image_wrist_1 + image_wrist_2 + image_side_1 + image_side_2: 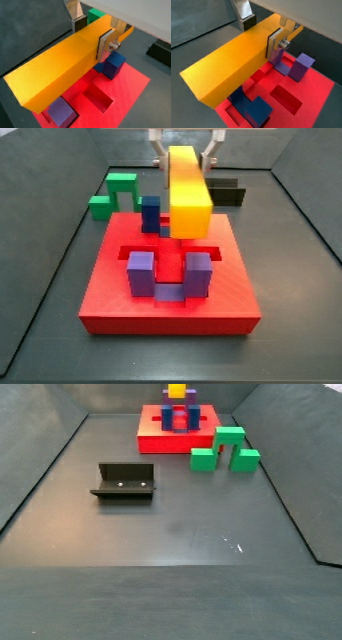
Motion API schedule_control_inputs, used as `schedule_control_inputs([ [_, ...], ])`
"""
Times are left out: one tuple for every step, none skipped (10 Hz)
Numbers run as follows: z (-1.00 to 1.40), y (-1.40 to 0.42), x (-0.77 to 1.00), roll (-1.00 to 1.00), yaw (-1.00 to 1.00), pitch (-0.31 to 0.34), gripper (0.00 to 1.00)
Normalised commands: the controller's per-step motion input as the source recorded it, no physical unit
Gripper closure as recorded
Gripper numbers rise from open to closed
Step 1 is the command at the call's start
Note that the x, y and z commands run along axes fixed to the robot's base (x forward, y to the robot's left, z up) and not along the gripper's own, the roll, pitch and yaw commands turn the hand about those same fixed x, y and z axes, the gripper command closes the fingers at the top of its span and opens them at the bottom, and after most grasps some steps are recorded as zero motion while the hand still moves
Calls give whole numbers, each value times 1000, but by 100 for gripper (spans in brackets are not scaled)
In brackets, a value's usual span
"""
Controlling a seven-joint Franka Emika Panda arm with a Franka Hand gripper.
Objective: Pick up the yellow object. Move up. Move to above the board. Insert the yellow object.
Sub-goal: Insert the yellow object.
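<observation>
My gripper (93,34) is shut on the yellow object (63,65), a long yellow-orange bar, with one finger on each long side. Both wrist views show this; in the other one the gripper (262,33) grips the bar (234,62) the same way. The bar hangs level above the red board (137,87), over its blue and purple posts (301,66). In a side view the gripper (185,146) holds the bar (187,190) above the far half of the board (171,298). The other side view shows the bar (175,391) above the board (171,439), apart from it.
A green arch block (118,190) stands beside the board and also shows in the other side view (223,449). A dark block (227,194) lies behind the board. The fixture (124,481) stands on the grey floor, away from the board.
</observation>
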Motion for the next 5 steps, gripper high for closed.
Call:
schedule_control_inputs([
  [-97, -66, 191, 169, 43, 20, 100],
  [-237, -51, 31, 233, 89, 31, 100],
  [-323, -57, 0, 304, 83, 31, 100],
  [-314, -89, -34, 304, 46, 23, 100],
  [-134, -111, -137, 254, 0, 36, 100],
])
